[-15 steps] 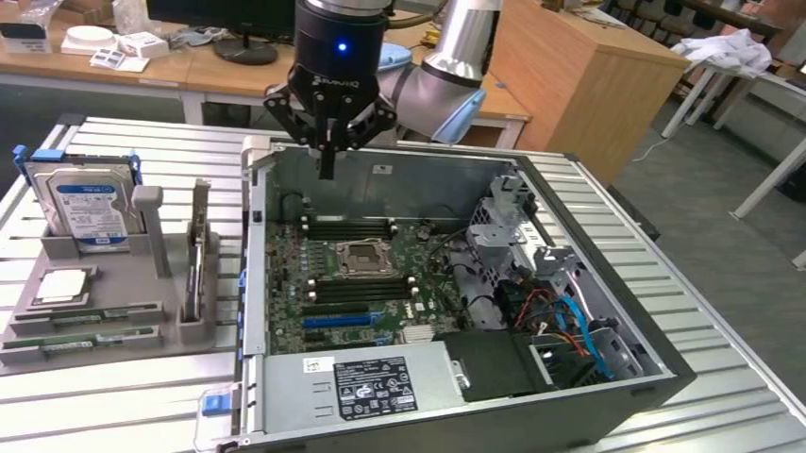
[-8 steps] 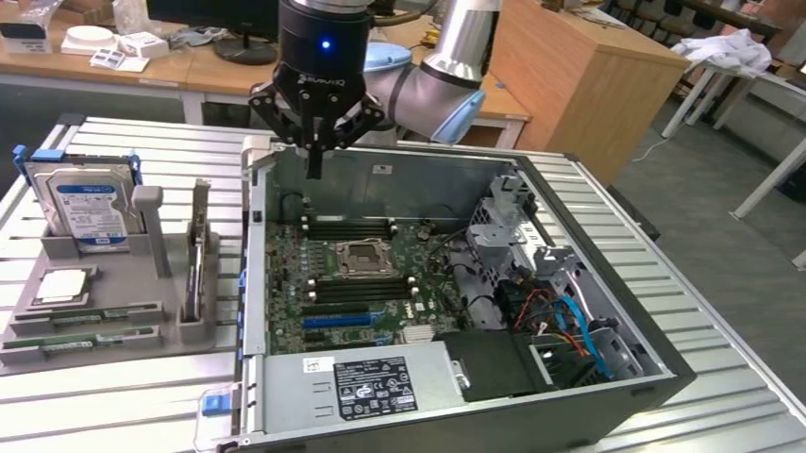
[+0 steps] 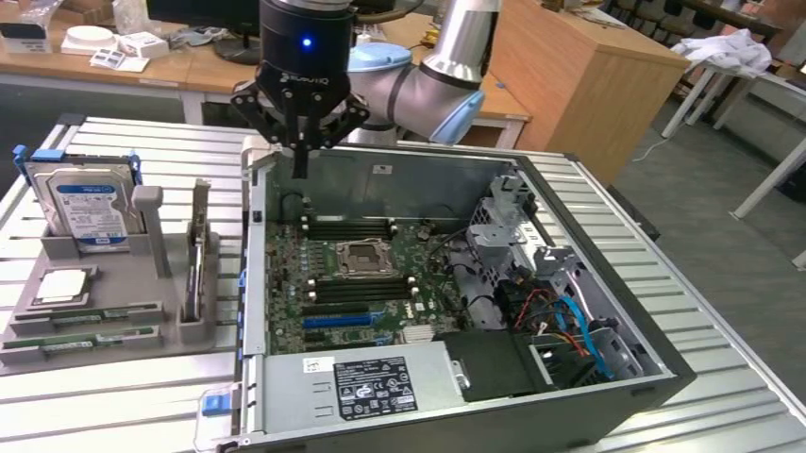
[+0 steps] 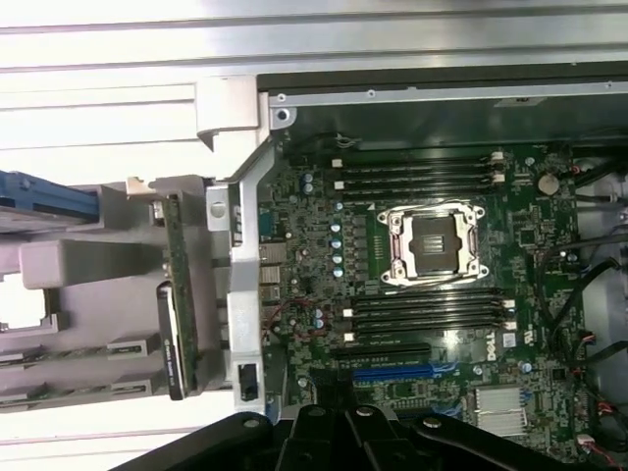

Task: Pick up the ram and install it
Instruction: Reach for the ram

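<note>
Two long green ram sticks lie flat in the grey tray (image 3: 38,363) at the exterior view's left, one (image 3: 94,314) behind the other (image 3: 78,343); I cannot tell them apart. In the wrist view they sit at the tray's end (image 4: 69,350) (image 4: 61,394). My gripper (image 3: 300,170) hangs shut and empty over the back-left corner of the open computer case (image 3: 655,363), well above the tray. Black memory slots (image 3: 357,229) (image 3: 361,289) flank the open processor socket (image 3: 359,255) on the motherboard. The wrist view shows the same slots (image 4: 422,175) (image 4: 427,314).
The tray also holds an upright hard drive (image 3: 86,203), a square silver processor (image 3: 60,286) and a card standing on edge (image 3: 198,255). Inside the case are the power supply (image 3: 372,385), cables (image 3: 573,326) and a drive cage (image 3: 511,222). Desks stand behind.
</note>
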Robot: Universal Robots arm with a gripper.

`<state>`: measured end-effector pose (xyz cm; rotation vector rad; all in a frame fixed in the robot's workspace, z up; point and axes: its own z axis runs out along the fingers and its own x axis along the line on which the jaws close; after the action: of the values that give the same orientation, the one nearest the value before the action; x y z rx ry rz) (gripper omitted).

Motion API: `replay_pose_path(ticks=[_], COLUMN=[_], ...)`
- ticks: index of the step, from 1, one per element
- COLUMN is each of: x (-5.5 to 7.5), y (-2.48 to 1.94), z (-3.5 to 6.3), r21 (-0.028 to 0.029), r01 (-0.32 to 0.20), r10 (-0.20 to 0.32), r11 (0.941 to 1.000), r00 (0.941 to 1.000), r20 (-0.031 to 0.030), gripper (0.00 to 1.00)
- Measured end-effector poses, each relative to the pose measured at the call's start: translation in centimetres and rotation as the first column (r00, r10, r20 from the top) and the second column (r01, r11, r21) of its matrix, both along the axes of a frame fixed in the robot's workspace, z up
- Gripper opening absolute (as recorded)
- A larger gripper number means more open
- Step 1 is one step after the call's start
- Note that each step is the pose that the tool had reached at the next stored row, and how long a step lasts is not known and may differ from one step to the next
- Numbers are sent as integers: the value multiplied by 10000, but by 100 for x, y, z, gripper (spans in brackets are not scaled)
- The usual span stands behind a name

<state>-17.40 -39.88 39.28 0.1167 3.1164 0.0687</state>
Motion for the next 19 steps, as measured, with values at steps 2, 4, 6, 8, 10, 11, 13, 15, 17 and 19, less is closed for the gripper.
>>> replay_pose_path(ticks=[2, 4, 6, 8, 10, 11, 13, 15, 17, 19], x=[-49, -93, -140, -196, -255, -284, -349, -408, -465, -529], y=[3, 5, 5, 5, 5, 5, 5, 5, 5, 5], z=[-1, -3, -4, -5, -6, -6, -7, -9, -10, -11], r21=[-1, -1, -1, -1, -1, -2, -1, -1, -1, -1], r01=[1, 1, 0, 0, 1, 0, -1, 1, 1, 0], r10=[-1, -1, 0, 0, -1, 0, 1, -1, -1, 0], r11=[10000, 10000, 10000, 10000, 10000, 10000, 10000, 10000, 10000, 10000], r00=[10000, 10000, 10000, 10000, 10000, 10000, 10000, 10000, 10000, 10000], r20=[-9, -19, -30, -36, -41, -42, -44, -44, -46, -47], gripper=[11, 11, 11, 11, 11, 11, 11, 11, 11, 11])
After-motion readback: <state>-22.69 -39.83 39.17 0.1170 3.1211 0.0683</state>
